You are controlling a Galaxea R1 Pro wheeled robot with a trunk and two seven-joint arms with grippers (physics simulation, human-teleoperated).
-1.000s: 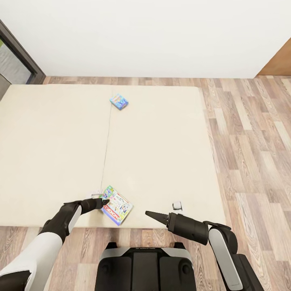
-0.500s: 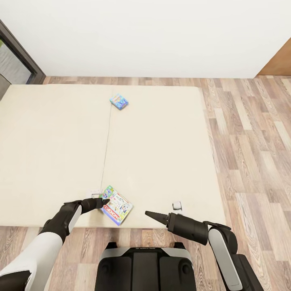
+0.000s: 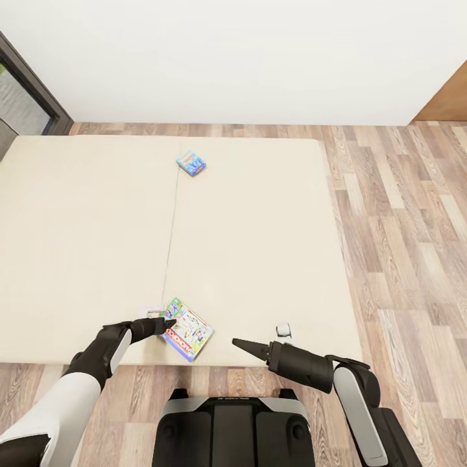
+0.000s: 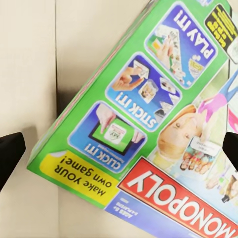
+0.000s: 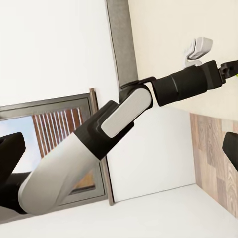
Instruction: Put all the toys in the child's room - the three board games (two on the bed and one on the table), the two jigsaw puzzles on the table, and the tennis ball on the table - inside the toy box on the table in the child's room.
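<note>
The green-edged Monopoly board game (image 3: pixel 187 329) lies flat on the cream bed (image 3: pixel 84 246), close to the bed's near edge and just right of the seam (image 3: pixel 170 246) that runs down the mattress top. It sits turned at an angle to that edge. In the left wrist view the Monopoly box (image 4: pixel 148 124) shows its green border, three blue picture panels, a yellow strip and the red Monopoly banner, with the beige bed surface beside it.

The left claw (image 3: pixel 167 322) is at the box's left corner, its tip touching or nearly touching the green edge; I cannot tell which. In the left wrist view its two dark fingertips (image 4: pixel 10 151) stand wide apart at either side of the box, so the claw is released and grips nothing.

The second board game, a small blue box (image 3: pixel 191 163), lies far up the bed from the Monopoly box, near the bed's far edge and just right of the same seam.

The right claw (image 3: pixel 241 344) hovers to the right of the Monopoly box, over the bed's near edge, pointing toward it. In the right wrist view its fingertips (image 5: pixel 11 153) are spread and bare, so it is released too; that view also looks across at the left arm (image 5: pixel 114 124). A small white object (image 3: pixel 283 331) rests on the bed just beyond the right claw. Wood-plank floor (image 3: pixel 402 214) borders the bed on the right.
</note>
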